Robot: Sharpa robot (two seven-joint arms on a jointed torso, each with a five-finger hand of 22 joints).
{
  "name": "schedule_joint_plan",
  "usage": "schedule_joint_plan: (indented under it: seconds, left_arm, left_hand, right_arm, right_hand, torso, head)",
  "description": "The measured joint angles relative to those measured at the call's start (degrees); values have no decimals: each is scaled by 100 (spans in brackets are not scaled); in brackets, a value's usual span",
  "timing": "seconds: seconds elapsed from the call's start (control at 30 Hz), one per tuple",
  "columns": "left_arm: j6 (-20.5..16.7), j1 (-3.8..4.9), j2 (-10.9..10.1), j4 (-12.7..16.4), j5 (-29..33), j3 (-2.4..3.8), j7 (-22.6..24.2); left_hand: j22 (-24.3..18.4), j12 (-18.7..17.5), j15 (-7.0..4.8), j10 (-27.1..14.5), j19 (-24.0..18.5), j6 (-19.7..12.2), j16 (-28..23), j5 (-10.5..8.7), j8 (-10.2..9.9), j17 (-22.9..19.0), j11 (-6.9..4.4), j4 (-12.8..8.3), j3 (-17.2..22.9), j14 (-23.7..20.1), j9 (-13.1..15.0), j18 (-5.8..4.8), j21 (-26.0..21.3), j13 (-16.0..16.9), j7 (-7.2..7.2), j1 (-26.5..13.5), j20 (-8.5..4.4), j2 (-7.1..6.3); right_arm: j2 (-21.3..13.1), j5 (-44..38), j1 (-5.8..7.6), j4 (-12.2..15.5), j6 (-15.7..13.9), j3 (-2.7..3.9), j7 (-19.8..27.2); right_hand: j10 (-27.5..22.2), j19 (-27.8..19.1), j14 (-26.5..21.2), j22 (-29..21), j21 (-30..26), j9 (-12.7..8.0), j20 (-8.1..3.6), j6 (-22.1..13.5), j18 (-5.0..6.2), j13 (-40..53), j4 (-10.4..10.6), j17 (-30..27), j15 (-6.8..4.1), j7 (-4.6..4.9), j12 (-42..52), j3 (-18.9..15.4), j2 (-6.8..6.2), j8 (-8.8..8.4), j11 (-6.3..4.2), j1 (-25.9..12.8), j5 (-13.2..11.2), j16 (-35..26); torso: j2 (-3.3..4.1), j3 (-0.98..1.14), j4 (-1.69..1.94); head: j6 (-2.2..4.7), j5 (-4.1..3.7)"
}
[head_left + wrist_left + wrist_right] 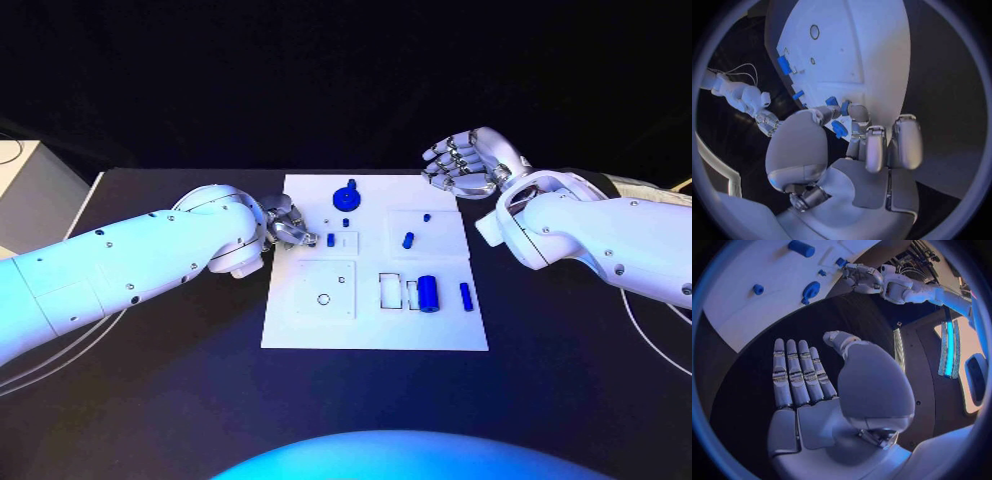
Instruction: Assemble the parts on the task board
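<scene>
The white task board [375,325] lies mid-table. On it are a blue round knob [348,196], a small blue piece [332,239], another small piece [408,240], a blue cylinder [427,293] and a slim blue piece [466,295]. My left hand [286,222] sits at the board's left edge, fingertips just short of the small blue piece. In the left wrist view, the left hand [848,165] has its thumb and one finger stretched apart and the others curled, and the knob [839,129] shows between them. My right hand [464,165] hangs beyond the board's far right corner, fingers straight and holding nothing.
A square outline with a round hole [323,298] marks the board's near left. A white rectangular recess [391,291] lies beside the cylinder. A pale box [29,185] stands off the table's far left corner. Black table surrounds the board.
</scene>
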Motion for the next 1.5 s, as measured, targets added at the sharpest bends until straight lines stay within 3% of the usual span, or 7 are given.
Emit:
schedule_joint_plan:
  seconds: [0.6, 1.2, 1.5]
  left_arm:
    - [-48, 1, 5, 0, 83, 0, -19]
    - [-206, -17, 23, 19, 87, -8, -8]
    - [-245, -24, 17, 47, 68, -9, -9]
  left_hand:
    - [0, 0, 0, -21, 0, 10, 0, 0, -88, 0, 21, 39, -712, 0, -80, -1, -21, -36, 30, -167, 0, 168]
    - [0, 0, 0, -42, 0, 30, 0, 41, -176, 0, -1, 53, -1411, 0, -120, 0, -21, -49, 30, -366, 0, 367]
    - [0, 0, 0, -42, 0, 29, 0, 42, -196, 0, -1, 47, -1511, 0, -128, 0, -21, -33, 29, -394, 0, 395]
  right_arm:
    - [-6, 0, 0, 6, 0, 0, -2]
    - [-5, -2, 0, 11, 3, 0, -4]
    - [-7, -3, 0, 11, 10, 0, -5]
  right_hand:
    - [0, 0, 0, 0, 0, 0, 0, 0, 0, 0, 0, -9, 0, 0, 0, 0, 0, -23, 0, 0, 0, 0]
    - [0, 0, 0, 0, 0, -6, 0, 0, 0, 0, 0, -17, 0, 0, 0, 0, 0, -23, 0, 0, 23, 0]
    - [0, 0, 0, 0, 0, -6, 0, 0, 0, 0, 0, -17, 0, 0, 0, 0, 0, -23, 0, 0, 23, 0]
  torso:
    - [0, -10, 7]
    - [0, -8, 2]
    - [0, -6, 2]
  head:
    - [-2, -6]
    - [5, -3]
    - [5, -15]
